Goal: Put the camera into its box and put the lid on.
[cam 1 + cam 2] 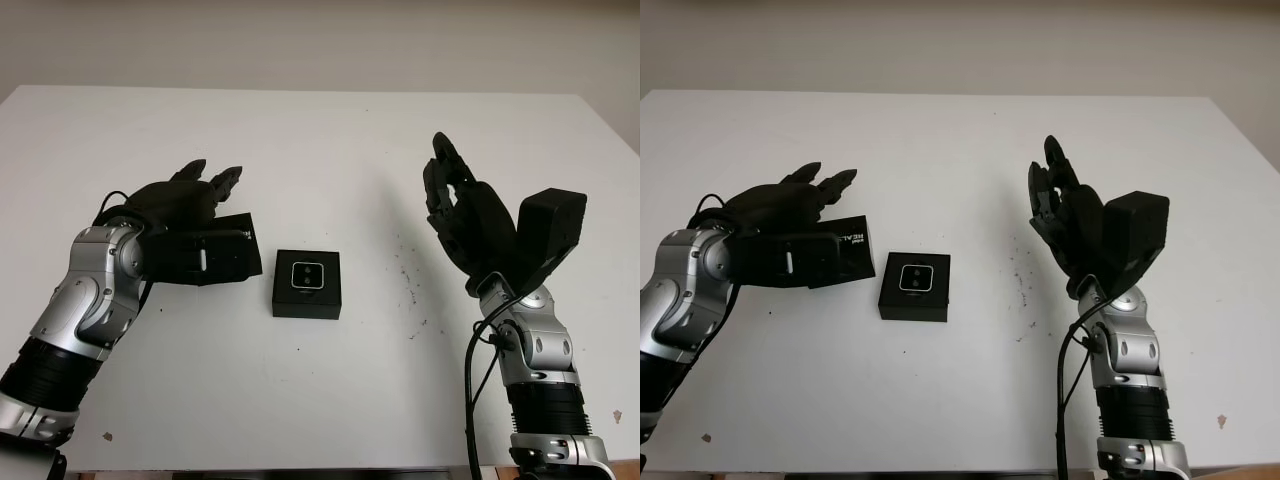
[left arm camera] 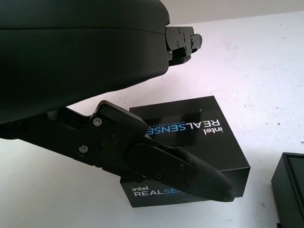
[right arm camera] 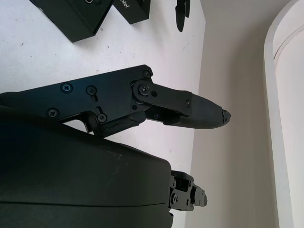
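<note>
Two arms come up from the near edge of a white table (image 1: 330,140), silver at the joints, each ending in a black three-fingered hand. Near right, the right hand (image 1: 462,212) stands raised off the table with its fingers pointing level toward the far edge; it is open and holds nothing. Near left, the left hand (image 1: 190,205) reaches in over the lid (image 2: 192,142), a flat matte black square printed with white and blue lettering that lies on the table. Whether its fingers touch the lid I cannot tell. Just right of the lid, between the hands, sits the box (image 1: 307,284), a small square of black card, lid off. Inside lies the camera (image 1: 306,276), a small rounded square with a pale rim and dark face
</note>
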`<state>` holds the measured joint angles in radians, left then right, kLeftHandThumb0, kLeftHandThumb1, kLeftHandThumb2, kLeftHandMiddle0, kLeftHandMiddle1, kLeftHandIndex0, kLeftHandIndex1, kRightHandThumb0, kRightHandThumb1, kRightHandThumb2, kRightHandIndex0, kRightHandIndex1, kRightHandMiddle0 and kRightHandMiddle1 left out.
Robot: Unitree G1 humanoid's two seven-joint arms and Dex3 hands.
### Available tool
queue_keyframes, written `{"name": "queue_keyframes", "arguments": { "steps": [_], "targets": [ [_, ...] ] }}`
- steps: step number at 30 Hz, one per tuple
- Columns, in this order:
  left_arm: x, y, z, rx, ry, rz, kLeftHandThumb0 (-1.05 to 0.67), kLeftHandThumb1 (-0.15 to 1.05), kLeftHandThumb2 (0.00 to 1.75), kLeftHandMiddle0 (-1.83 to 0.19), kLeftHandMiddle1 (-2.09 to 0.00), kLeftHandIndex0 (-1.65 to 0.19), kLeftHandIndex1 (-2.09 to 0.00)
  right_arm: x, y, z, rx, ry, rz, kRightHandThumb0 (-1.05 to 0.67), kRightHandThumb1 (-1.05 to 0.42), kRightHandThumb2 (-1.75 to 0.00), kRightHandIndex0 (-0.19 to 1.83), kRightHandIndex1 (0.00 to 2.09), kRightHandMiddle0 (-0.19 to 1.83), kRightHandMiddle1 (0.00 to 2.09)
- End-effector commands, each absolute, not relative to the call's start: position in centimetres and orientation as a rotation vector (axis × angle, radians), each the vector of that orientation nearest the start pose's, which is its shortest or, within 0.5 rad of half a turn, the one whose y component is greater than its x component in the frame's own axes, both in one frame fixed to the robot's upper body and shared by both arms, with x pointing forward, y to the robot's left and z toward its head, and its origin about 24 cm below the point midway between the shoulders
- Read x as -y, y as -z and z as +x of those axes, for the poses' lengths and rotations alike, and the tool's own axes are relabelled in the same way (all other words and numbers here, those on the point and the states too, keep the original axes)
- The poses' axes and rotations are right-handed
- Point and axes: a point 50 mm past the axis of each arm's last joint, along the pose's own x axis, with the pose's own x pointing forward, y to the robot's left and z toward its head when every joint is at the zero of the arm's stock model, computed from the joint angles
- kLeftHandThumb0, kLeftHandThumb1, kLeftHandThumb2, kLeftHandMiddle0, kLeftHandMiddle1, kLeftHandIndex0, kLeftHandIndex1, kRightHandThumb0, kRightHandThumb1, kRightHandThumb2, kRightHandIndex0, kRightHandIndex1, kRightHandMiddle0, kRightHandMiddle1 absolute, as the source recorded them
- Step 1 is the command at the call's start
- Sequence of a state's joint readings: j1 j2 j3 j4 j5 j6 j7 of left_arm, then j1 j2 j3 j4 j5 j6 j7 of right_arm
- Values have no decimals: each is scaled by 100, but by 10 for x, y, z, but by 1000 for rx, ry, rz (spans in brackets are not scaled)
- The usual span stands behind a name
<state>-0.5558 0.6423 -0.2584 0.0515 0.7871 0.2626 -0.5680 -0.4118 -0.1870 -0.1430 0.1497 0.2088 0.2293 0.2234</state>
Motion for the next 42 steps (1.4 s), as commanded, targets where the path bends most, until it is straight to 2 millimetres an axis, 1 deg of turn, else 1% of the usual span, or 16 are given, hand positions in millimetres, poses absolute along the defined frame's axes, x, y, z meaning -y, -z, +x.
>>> {"name": "queue_keyframes", "arguments": {
  "steps": [1,7,8,9,10,15,18,20,24,29,32,37,38,39,41,42],
  "targets": [
    [-195,-170,338,-96,275,1489,-87,98,5,-9,-9,9,-8,182,-112,328,63,-181,56,-65,-105,-60,-14,6,-10,6],
    [-196,-170,340,-133,296,1514,-80,93,4,-14,-14,2,-11,182,-111,328,64,-180,57,-64,-105,-59,-13,6,-9,6],
    [-196,-170,339,-141,306,1524,-79,92,4,-11,-22,1,-11,182,-111,328,63,-178,58,-64,-105,-59,-13,6,-9,6],
    [-196,-171,339,-148,317,1537,-79,91,5,5,-60,-1,-12,182,-111,328,64,-177,59,-64,-105,-59,-13,6,-9,6],
    [-196,-171,339,-151,323,1545,-80,91,5,12,-78,-3,-13,182,-111,328,64,-177,59,-64,-105,-59,-13,6,-9,6],
    [-197,-171,339,-173,374,1537,-81,90,5,19,-113,-9,-23,182,-111,328,64,-177,57,-64,-105,-58,-13,6,-9,6],
    [-197,-171,339,-177,393,1525,-82,90,5,19,-110,12,-60,182,-111,328,63,-176,52,-65,-105,-59,-13,6,-9,6],
    [-197,-171,338,-181,405,1527,-83,90,5,19,-107,17,-68,182,-111,328,62,-175,58,-64,-105,-58,-13,6,-9,6],
    [-195,-170,338,-188,416,1541,-79,90,5,19,-95,17,-57,183,-110,327,60,-174,59,-64,-105,-58,-13,6,-9,5],
    [-195,-167,338,-173,396,1508,-74,89,5,19,-113,9,-55,182,-111,327,57,-169,53,-64,-105,-57,-12,6,-8,6],
    [-196,-162,339,-141,352,1467,-63,87,5,19,-138,18,-100,182,-111,327,57,-171,52,-64,-105,-58,-12,6,-8,5],
    [-198,-153,340,-75,286,1512,-50,92,6,19,-180,19,-149,182,-110,327,60,-177,43,-65,-105,-58,-13,6,-9,5],
    [-198,-151,341,-56,271,1516,-45,93,6,19,-197,19,-178,182,-110,327,60,-175,42,-65,-105,-58,-12,6,-9,5],
    [-198,-148,341,-32,254,1525,-42,93,6,19,-203,19,-191,182,-110,327,60,-174,43,-65,-105,-58,-12,6,-8,6],
    [-199,-145,341,9,232,1533,-37,93,5,19,-208,19,-204,182,-110,326,61,-174,44,-66,-105,-58,-12,6,-9,5],
    [-200,-143,341,31,220,1533,-34,93,5,19,-209,19,-200,182,-110,326,62,-176,46,-66,-105,-58,-12,6,-9,5]
  ]
}}
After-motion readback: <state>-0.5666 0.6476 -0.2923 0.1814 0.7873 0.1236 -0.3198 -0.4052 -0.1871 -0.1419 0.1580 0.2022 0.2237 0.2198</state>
